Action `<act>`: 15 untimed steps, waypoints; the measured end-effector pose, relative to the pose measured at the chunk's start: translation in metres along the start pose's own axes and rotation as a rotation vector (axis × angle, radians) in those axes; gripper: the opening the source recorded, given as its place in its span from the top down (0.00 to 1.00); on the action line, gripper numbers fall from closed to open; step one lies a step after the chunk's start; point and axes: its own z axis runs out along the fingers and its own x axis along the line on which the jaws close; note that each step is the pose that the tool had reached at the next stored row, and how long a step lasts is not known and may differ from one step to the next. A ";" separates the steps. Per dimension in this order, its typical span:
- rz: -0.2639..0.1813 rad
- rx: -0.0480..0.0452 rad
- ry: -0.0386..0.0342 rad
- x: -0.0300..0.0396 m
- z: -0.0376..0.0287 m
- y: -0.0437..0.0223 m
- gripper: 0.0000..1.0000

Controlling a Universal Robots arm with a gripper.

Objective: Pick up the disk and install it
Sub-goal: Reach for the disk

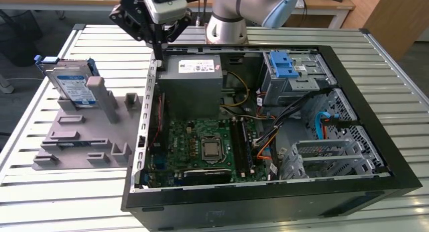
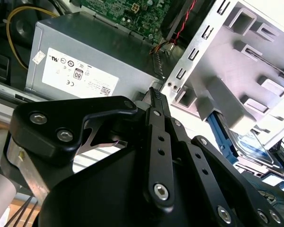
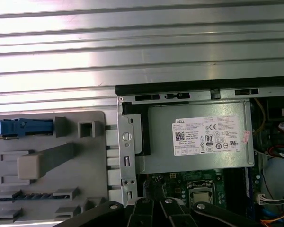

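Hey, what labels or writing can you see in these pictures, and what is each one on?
On the grey power supply box, a white sticker: fine print and symbols, too small to read reliably.
On the disk, standing in the grey holder, a white-and-blue label: print too small to read.

Tool closed, pointing downward.

Open computer case, grey fixture
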 end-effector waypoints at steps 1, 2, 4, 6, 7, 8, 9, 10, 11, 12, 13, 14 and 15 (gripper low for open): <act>0.000 0.0000 -0.0001 0.0004 0.0000 0.0000 0.89; 0.000 0.0000 0.0000 0.0008 0.0001 -0.0001 0.89; 0.000 -0.0001 -0.0001 0.0015 0.0001 -0.0001 0.89; 0.000 0.0000 0.0000 0.0022 0.0001 -0.0002 0.89; 0.000 0.0000 0.0000 0.0026 0.0002 -0.0002 0.89; 0.000 -0.0001 -0.0001 0.0029 0.0002 -0.0002 0.89; 0.000 -0.0001 -0.0001 0.0033 0.0002 -0.0002 0.89; 0.000 -0.0001 -0.0001 0.0036 0.0003 -0.0003 0.89; 0.000 -0.0001 -0.0001 0.0040 0.0003 -0.0003 0.89; 0.000 0.0000 0.0000 0.0044 0.0003 -0.0003 0.89; 0.000 0.0000 -0.0001 0.0048 0.0003 -0.0004 0.89; 0.000 -0.0001 -0.0001 0.0052 0.0003 -0.0004 0.89; 0.000 0.0000 -0.0001 0.0055 0.0003 -0.0004 0.89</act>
